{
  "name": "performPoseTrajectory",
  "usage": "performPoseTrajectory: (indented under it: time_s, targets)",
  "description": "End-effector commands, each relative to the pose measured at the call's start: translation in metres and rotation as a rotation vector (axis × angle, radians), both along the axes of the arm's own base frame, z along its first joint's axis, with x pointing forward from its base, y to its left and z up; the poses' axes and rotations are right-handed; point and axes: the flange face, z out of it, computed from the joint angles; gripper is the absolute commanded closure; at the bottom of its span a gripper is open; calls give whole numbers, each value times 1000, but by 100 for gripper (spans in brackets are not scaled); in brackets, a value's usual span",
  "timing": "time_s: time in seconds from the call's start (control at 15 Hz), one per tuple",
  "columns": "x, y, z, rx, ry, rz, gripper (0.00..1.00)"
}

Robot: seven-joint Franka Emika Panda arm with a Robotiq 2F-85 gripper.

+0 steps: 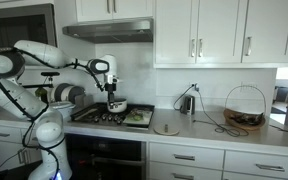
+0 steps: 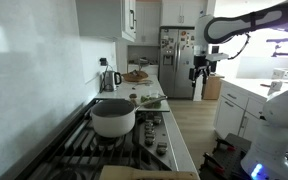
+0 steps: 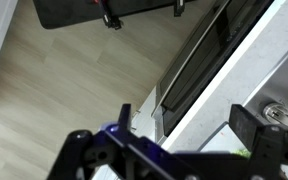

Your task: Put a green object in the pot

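Note:
The small whitish pot (image 2: 113, 118) with a dark rim stands on the stove; it also shows below the gripper in an exterior view (image 1: 117, 105). Green objects (image 1: 139, 116) lie on a flat board beside the pot, also seen farther along the counter (image 2: 152, 101). My gripper (image 2: 201, 68) is raised, out past the counter's front edge and apart from the pot and the greens. In the wrist view the gripper (image 3: 189, 125) is open and empty, over the floor and the oven front. A sliver of green (image 3: 242, 152) shows by the right finger.
A round grey and white object stands to the left of the stove. A kettle (image 2: 111, 80) and a wire basket (image 1: 244, 105) stand on the counter. A fridge (image 2: 174, 50) is at the far end. The wood floor (image 3: 54, 80) lies in front of the oven.

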Motion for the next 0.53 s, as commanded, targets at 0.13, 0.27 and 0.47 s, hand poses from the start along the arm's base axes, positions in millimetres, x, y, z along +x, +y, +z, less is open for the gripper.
performPoseTrajectory:
  time_s: [0.13,0.27,0.47]
  targets:
    - [55,18,-11,-58,-38,127,0]
    - [71,26,-19,-76,-54,182,0]
    - [96,39,-33,-93,-78,291,0]
